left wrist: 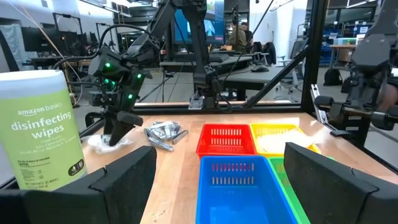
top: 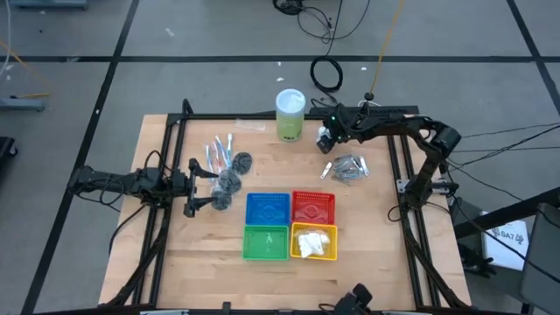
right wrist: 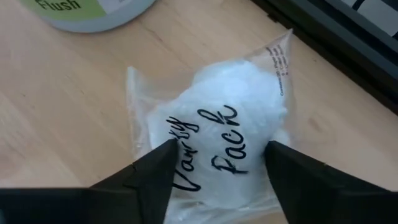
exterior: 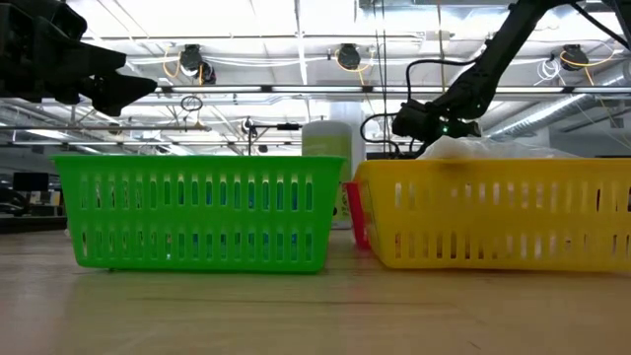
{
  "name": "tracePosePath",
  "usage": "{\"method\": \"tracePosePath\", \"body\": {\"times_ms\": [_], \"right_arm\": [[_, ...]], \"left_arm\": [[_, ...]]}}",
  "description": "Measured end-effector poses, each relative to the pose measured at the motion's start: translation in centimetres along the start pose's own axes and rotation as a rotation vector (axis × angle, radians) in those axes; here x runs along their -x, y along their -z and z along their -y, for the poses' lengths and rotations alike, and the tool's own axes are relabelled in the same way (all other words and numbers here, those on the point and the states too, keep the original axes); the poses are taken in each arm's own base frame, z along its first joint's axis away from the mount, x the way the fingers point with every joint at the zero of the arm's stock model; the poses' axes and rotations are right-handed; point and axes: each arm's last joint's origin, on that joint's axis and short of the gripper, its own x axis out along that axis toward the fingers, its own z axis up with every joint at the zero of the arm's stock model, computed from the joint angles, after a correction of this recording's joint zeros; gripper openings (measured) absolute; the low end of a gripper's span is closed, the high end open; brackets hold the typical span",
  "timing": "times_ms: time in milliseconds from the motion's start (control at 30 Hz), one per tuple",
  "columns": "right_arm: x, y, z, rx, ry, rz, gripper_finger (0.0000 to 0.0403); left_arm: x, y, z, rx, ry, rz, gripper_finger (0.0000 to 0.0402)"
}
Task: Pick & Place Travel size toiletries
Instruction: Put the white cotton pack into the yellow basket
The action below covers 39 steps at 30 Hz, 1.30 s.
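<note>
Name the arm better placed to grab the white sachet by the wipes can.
Right. Its gripper hangs directly over the sachet, fingers open either side. The left gripper sits across the table beside the puffs.

Green canister (left wrist: 38, 130): "amazon basics" and "disinfecting wipes" are printed in white on the green label, as seen in the left wrist view.
Canister base (right wrist: 93, 11): the word "Flush" is read in part on the green label in the right wrist view.
Clear packet (right wrist: 214, 134): "Vanity Pack" is written in black script; the small print along one edge is too small to be read.
</note>
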Motion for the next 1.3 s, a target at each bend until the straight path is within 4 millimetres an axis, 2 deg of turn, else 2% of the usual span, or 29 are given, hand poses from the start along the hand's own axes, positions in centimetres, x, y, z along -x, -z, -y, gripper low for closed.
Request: {"method": "tracePosePath", "body": {"times_ms": [400, 667, 800, 967, 1133, 1300], "right_arm": [[0.0, 0.2, -0.1, 0.001, -0.007, -0.015, 0.0101], [0.9, -0.1, -0.6, 0.021, -0.015, 0.008, 0.0049], [2.7, -0.5, -1.1, 0.038, -0.030, 0.049, 0.0033], [5.9, -1.1, -2.9, 0.084, -0.076, 0.132, 0.0019], [9.2, -0.5, -5.9, 0.170, -0.213, 0.164, 0.0019], [12.3, 1.2, -10.1, 0.289, -0.399, 0.151, 0.0019]], "left_arm": [[0.0, 0.0, 0.0, 0.000, -0.001, 0.000, 0.0347], [0.0, 0.0, 0.0, 0.000, 0.000, 0.000, 0.0347], [0.0, 0.0, 0.0, 0.000, 0.000, 0.000, 0.0347], [0.0, 0.0, 0.0, 0.000, 0.000, 0.000, 0.0347], [0.0, 0.0, 0.0, 0.000, -0.001, 0.000, 0.0347], [0.0, 0.0, 0.0, 0.000, 0.000, -0.001, 0.0347]]}}
